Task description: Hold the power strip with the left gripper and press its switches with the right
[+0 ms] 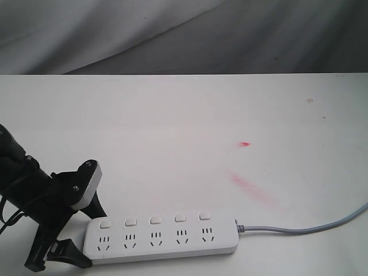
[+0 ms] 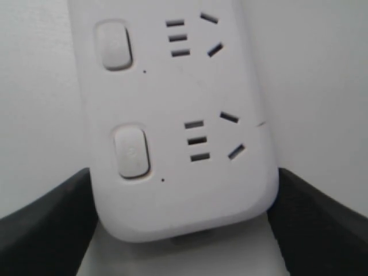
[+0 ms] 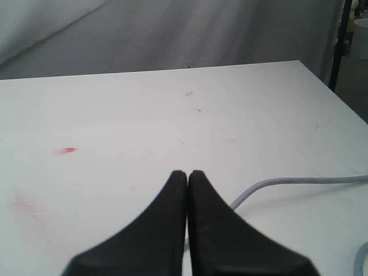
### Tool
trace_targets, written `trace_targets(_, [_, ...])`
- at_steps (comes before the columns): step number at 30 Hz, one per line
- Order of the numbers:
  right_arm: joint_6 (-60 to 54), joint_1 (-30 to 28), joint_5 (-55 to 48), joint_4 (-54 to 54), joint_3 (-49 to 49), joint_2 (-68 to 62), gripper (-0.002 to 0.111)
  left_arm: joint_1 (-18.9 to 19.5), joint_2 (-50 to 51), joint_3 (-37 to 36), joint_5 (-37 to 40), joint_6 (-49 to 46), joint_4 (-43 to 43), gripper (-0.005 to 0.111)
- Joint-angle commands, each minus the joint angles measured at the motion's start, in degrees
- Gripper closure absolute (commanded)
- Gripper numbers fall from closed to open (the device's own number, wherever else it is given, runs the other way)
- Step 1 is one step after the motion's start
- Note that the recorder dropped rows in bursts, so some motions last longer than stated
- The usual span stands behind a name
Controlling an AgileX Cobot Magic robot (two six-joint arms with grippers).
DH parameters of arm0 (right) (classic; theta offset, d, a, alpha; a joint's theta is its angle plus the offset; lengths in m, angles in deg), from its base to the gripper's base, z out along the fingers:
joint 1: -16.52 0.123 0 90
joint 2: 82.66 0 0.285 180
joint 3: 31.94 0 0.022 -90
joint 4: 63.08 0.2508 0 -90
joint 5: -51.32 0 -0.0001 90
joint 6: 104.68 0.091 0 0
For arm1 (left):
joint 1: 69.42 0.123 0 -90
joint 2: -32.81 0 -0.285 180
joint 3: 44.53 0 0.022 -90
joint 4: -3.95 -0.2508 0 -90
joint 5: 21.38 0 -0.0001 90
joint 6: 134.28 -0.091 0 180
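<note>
The white power strip (image 1: 167, 244) lies flat along the table's front edge, with its grey cord (image 1: 305, 229) trailing off to the right. Five square switches (image 1: 155, 220) run in a row above the socket sets. My left gripper (image 1: 86, 233) straddles the strip's left end, one black finger behind it and one in front. In the left wrist view both fingers (image 2: 46, 224) press the sides of the strip (image 2: 218, 190), with two switches (image 2: 131, 151) showing. My right gripper (image 3: 188, 172) is shut on nothing above the table near the cord (image 3: 287, 181); the exterior view does not show it.
Red smears (image 1: 250, 187) and a red spot (image 1: 245, 144) mark the white table right of centre. Grey cloth (image 1: 184, 34) hangs behind the table's far edge. A black stand (image 3: 339, 46) rises past the table's right side.
</note>
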Motion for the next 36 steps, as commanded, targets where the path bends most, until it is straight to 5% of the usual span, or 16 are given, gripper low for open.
trace_targets(1, [0.1,-0.4,0.3,0.0,0.2,0.3,0.108,-0.3,0.1,-0.3,-1.7,0.0,-2.5,0.064])
trace_targets(9, [-0.3,-0.4,1.5,-3.0,0.2,0.3,0.108,-0.3,0.1,-0.3,-1.9,0.0,-2.5,0.064])
trace_targets(19, [5.5,-0.4,58.5,25.4,0.2,0.3,0.108,-0.3,0.1,-0.3,-1.9,0.0,-2.5,0.064])
trace_targets(21, [6.5,-0.4,53.5,25.4,-0.9,0.3,0.108,-0.3,0.1,-0.3,-1.9,0.0,-2.5,0.064])
trace_targets(24, [1.2,-0.4,33.1,25.4,-6.9,0.3,0.108,-0.3,0.1,-0.3,-1.9,0.0,-2.5,0.064])
trace_targets(36, [-11.3,-0.4,10.5,20.5,-33.5,-33.5,0.108,-0.3,0.1,-0.3,-1.9,0.0,-2.5,0.064])
